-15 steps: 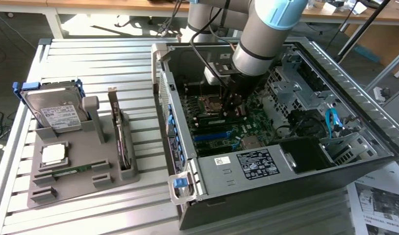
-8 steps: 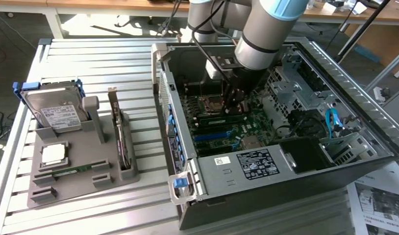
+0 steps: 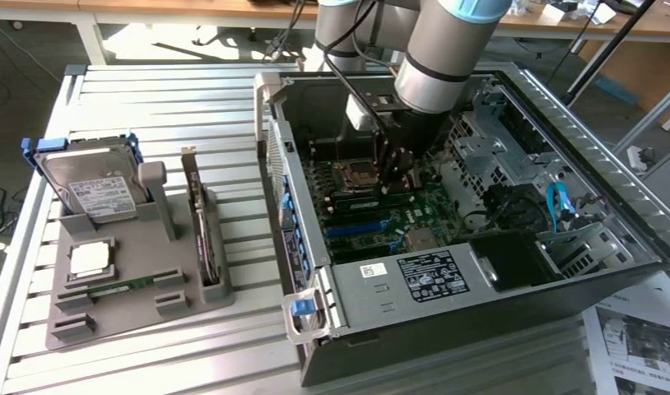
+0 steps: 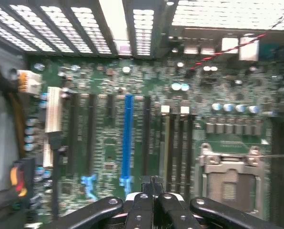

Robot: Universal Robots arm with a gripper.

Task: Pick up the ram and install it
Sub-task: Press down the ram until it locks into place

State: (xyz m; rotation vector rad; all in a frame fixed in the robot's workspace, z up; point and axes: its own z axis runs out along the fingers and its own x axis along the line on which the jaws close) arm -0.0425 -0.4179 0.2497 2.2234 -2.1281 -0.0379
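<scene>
A ram (image 3: pixel 123 287), a thin green stick, lies flat in the grey holder (image 3: pixel 193 303) at the exterior view's left, beside the open computer case (image 3: pixel 423 337). My gripper (image 3: pixel 399 173) is far from it, reaching down inside the case just above the motherboard (image 3: pixel 368 216). In the wrist view the gripper (image 4: pixel 153 182) is shut, its fingertips pressed together with nothing visible between them. They hover over the row of dark memory slots (image 4: pixel 177 143) next to the processor socket (image 4: pixel 230 176). One slot holds a paler, greenish strip (image 4: pixel 167 143); I cannot tell whether it is a seated stick.
The holder also carries a hard drive (image 3: pixel 94 193), a silver processor chip (image 3: pixel 90 259) and an upright expansion card (image 3: pixel 203 234). Case walls, a drive cage (image 3: pixel 500 148) and cables (image 3: pixel 560 206) crowd the arm. A blue slot (image 4: pixel 127 138) runs beside the memory slots.
</scene>
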